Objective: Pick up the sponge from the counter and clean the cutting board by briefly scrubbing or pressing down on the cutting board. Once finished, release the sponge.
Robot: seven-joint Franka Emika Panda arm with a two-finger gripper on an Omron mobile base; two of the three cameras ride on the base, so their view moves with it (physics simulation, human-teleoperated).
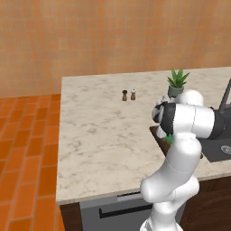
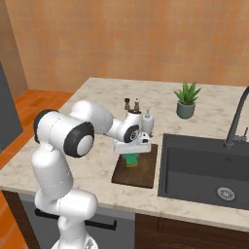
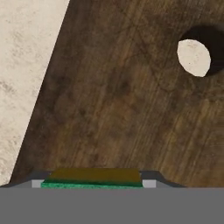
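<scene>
Sponge [image 3: 92, 178] between claw [image 3: 93, 183] tips

White arm rises from its base, folds at a dark-banded elbow and reaches forward and down, wrist bent so the tool [image 2: 131, 156] points straight down. In the left base view the forearm and dark joint hide the hand. In the hand view the tool [image 3: 93, 183] is clamped on the sponge [image 3: 93, 178], jaws pressed against both of its ends, green layer nearest the camera, yellow layer facing down. Fingertips barely visible.
</scene>
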